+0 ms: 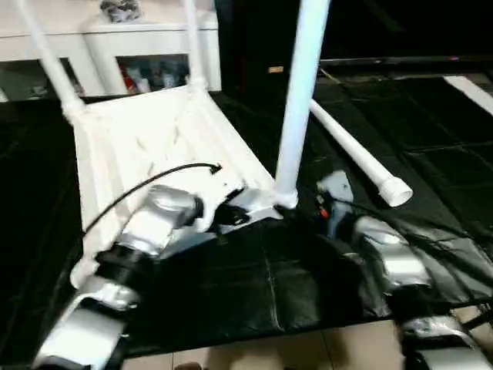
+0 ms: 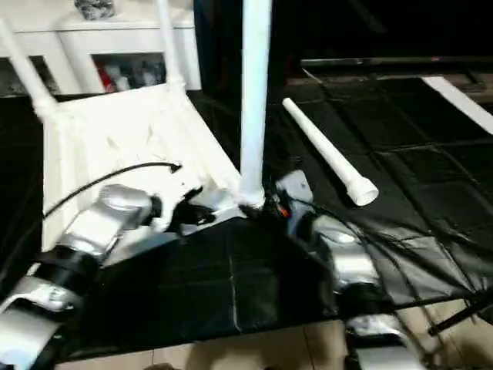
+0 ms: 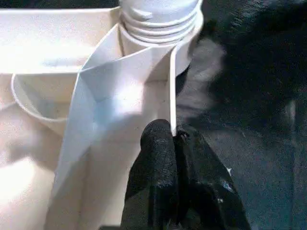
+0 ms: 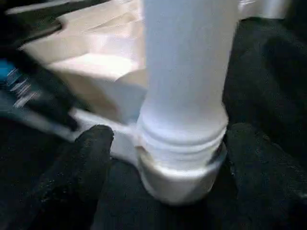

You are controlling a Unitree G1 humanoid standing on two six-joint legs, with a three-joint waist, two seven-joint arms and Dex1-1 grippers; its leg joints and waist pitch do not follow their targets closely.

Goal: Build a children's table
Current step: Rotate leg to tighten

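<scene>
The children's table top [image 1: 154, 146] lies upside down on the black mat, ribbed side up. Two legs [image 1: 46, 54] [image 1: 192, 42] stand in its far corners. A third leg [image 1: 300, 100] stands upright in the near right corner socket [image 4: 177, 177]. A loose leg [image 1: 358, 158] lies on the mat to the right. My left gripper [image 3: 175, 163] is shut on the top's thin rim wall [image 3: 171, 86] just beside that socket. My right gripper [image 4: 172, 163] is open around the upright leg's base, one finger [image 4: 91, 158] on each side, a gap showing on one side.
A white cabinet [image 1: 146, 46] with glass doors stands behind the table top. A white strip [image 1: 470, 92] lies at the far right of the mat [image 1: 254, 285]. A black cable [image 1: 146, 185] runs over my left forearm. Tiled floor [image 1: 308, 351] borders the mat's near edge.
</scene>
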